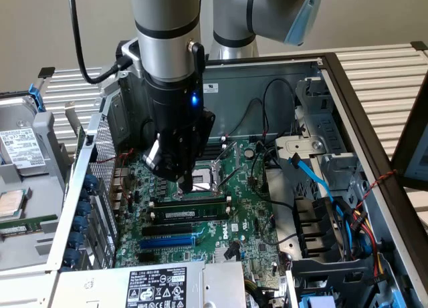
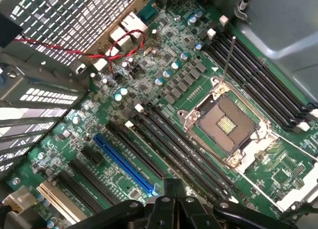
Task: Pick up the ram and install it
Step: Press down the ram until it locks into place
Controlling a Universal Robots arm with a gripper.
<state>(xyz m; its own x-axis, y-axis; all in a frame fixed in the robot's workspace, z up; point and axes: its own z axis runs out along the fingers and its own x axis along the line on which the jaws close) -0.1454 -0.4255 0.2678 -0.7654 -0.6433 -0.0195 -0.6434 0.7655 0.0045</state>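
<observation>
The ram (image 1: 200, 213), a green stick with black chips and a small white label, stands on edge in a long black slot of the motherboard (image 1: 247, 214), just in front of the CPU socket (image 1: 217, 171). My gripper (image 1: 188, 186) hangs straight down over the left part of the ram, fingers shut and holding nothing. Its tip is still above the ram's top edge, with a gap between them. In the wrist view the closed fingertips (image 2: 171, 187) sit over the row of black slots (image 2: 174, 144) beside the socket (image 2: 226, 124).
The open computer case has walls on every side (image 1: 361, 107). A blue slot (image 1: 167, 241) lies nearer the camera. Blue and black cables (image 1: 311, 174) run at the exterior view's right. A drive (image 1: 20, 147) and another green stick (image 1: 27, 223) lie outside at the left.
</observation>
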